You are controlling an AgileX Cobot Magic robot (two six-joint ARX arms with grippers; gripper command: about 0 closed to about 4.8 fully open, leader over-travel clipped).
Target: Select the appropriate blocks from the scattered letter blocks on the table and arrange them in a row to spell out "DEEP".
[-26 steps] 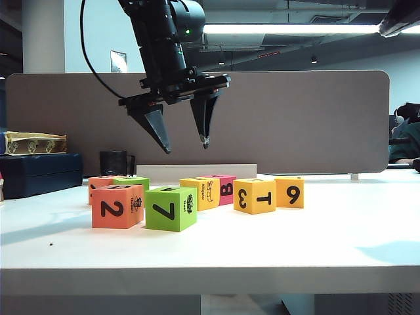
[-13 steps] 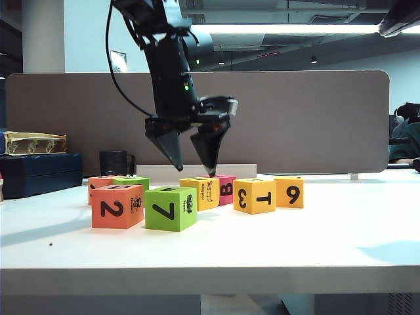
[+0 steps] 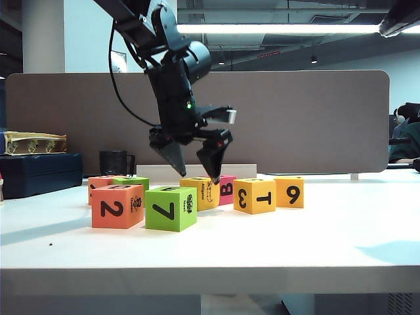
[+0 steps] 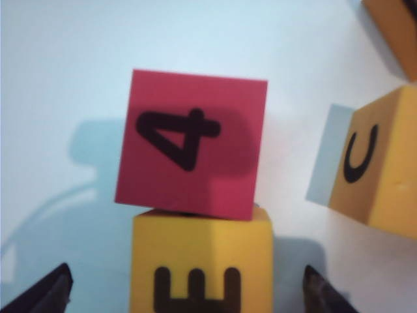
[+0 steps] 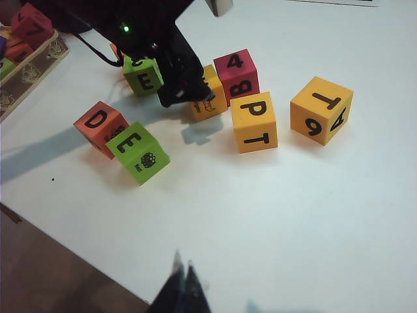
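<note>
No row is formed yet: the left hand [image 3: 197, 170], jaws spread, is poised over the yellow E block [image 4: 201, 264] at frame centre; the right hand [image 5: 182, 287], closed, is parked high

Low front exterior view, wrist views overhead; all share the pink-red cube [image 3: 226, 189]

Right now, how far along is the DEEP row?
Looks done: the salmon D cube and nearer green E cube sit side by side. In hand: nothing yet; the open left gripper hovers over the yellow E cube. Left: that E and the P cube. The right gripper sits shut, away from them.
</note>
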